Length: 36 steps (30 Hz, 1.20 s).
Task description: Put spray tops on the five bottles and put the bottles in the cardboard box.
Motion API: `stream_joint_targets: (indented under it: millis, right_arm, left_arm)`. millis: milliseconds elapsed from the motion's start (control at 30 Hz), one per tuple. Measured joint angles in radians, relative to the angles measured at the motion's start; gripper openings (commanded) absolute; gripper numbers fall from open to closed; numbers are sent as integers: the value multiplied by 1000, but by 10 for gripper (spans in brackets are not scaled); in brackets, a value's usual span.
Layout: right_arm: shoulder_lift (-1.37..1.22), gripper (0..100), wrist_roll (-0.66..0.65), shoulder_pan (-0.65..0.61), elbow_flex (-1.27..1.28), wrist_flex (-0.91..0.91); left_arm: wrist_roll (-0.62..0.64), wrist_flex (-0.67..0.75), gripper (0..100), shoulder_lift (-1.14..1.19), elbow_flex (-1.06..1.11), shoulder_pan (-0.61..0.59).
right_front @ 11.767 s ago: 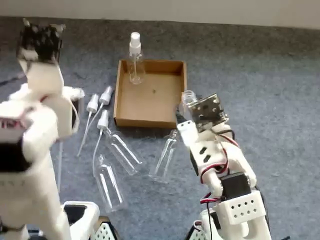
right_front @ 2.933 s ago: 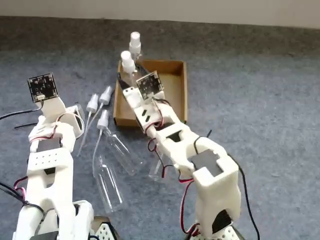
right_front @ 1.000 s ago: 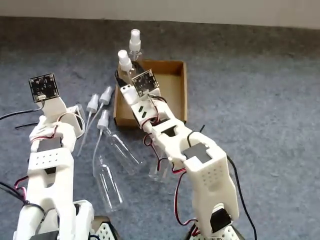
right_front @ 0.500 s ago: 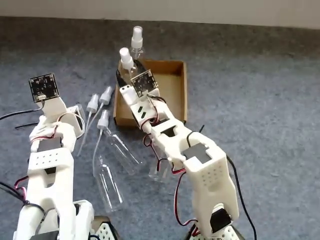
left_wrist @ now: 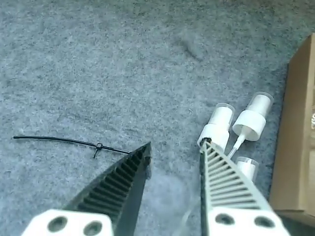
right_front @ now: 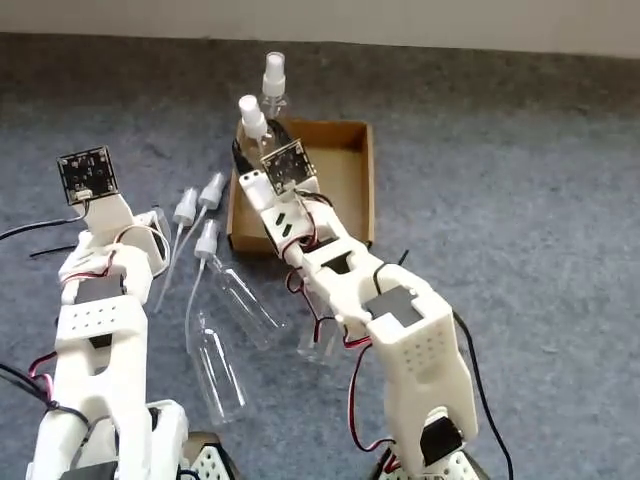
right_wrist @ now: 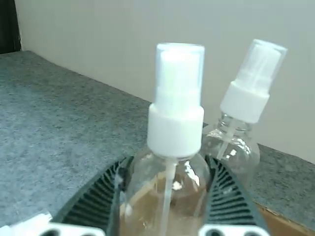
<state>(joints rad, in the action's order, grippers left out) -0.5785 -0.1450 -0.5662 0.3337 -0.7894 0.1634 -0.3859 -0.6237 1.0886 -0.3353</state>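
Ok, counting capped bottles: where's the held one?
High view: held bottle in the right hand at the cardboard box's far left corner, beside the other capped bottle.

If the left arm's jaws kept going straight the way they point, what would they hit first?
Probably bare carpet; the loose spray tops lie just to one side of that line.

The right arm is stretched forward and slanted toward the left side, with the wrist at the far end of the reach. The right gripper is closed on an upright capped bottle, with one jaw pressed on each side. The left arm is extended forward only a little. The left gripper is pointed down with the jaws parted.
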Motion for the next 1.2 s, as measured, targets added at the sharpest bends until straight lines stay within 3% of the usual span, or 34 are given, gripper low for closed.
stream_joint_targets:
  millis: [1200]
  right_arm:
    - [0,132,-49,-35,14,0]
  left_arm:
    - [0,0,160,0,0,0]
